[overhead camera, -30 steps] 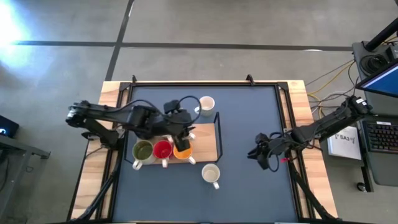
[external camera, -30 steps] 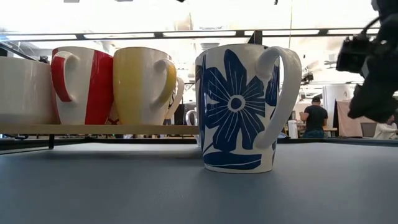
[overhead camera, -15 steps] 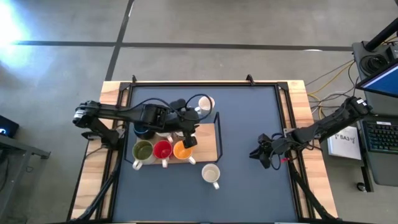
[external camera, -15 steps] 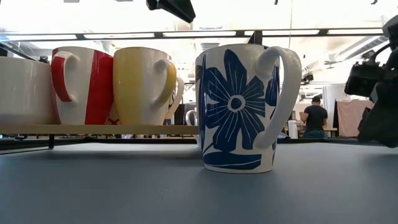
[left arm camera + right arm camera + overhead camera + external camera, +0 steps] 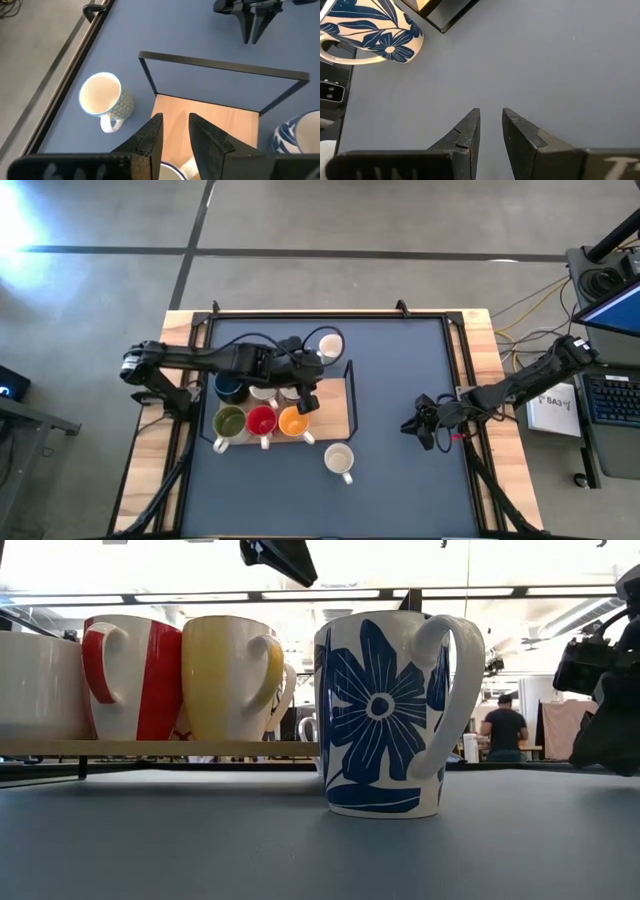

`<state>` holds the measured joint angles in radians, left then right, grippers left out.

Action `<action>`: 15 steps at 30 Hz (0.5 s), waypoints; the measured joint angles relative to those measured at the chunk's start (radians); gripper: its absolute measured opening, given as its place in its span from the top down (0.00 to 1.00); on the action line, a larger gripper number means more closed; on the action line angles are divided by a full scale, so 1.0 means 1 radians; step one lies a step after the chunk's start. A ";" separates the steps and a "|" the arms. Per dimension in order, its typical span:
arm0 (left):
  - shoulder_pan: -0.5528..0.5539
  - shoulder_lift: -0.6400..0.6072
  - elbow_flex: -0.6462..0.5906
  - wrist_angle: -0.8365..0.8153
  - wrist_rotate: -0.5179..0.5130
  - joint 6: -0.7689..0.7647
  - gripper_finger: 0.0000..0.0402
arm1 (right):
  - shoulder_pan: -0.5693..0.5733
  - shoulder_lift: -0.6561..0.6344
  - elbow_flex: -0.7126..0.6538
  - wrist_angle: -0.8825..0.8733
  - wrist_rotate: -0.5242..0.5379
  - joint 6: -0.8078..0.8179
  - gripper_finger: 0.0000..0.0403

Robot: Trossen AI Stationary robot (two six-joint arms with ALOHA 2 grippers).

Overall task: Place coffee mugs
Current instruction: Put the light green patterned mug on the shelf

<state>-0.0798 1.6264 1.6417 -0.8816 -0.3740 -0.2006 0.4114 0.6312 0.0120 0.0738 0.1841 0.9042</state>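
Six mugs stand on the wooden tray (image 5: 335,408): dark blue (image 5: 228,387), two white (image 5: 262,392), olive green (image 5: 230,421), red (image 5: 261,421) and orange (image 5: 293,421). A cream mug (image 5: 330,345) stands on the mat beyond the tray. A white mug with blue flowers (image 5: 340,458) stands nearer, large in the low view (image 5: 385,715). My left gripper (image 5: 305,397) hovers over the tray's middle, narrowly open and holding nothing (image 5: 175,117); a white rim (image 5: 165,170) shows beneath it. My right gripper (image 5: 420,426) waits over the mat's right part, narrowly open (image 5: 490,112).
A black wire frame (image 5: 225,67) borders the tray's left and right sides. Bare blue mat (image 5: 400,360) lies between the tray and my right gripper. Wooden rails (image 5: 478,350) edge the table. A person (image 5: 505,730) stands far back in the room.
My left arm has swung toward the table's far edge, uncovering the dark blue and white mugs. Its gripper has shifted only a little, staying near the orange mug. My right gripper has sunk a little and drifted toward the right edge. No mug has moved.
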 joint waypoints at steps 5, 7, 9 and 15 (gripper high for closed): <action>0.035 0.009 -0.001 0.007 0.000 0.037 0.81 | 0.000 0.000 0.000 0.004 0.000 0.012 0.81; 0.050 0.012 -0.001 0.010 0.000 0.076 0.81 | 0.000 0.000 0.000 0.006 0.000 0.013 0.81; 0.068 0.015 -0.001 0.013 0.000 0.127 0.81 | 0.000 0.000 0.000 0.007 0.000 0.013 0.80; 0.150 0.069 -0.001 0.041 0.069 0.326 0.81 | 0.000 0.001 -0.001 0.011 0.000 0.013 0.82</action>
<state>0.0698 1.6951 1.6409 -0.8407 -0.3051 0.1259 0.4114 0.6323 0.0113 0.0846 0.1837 0.9169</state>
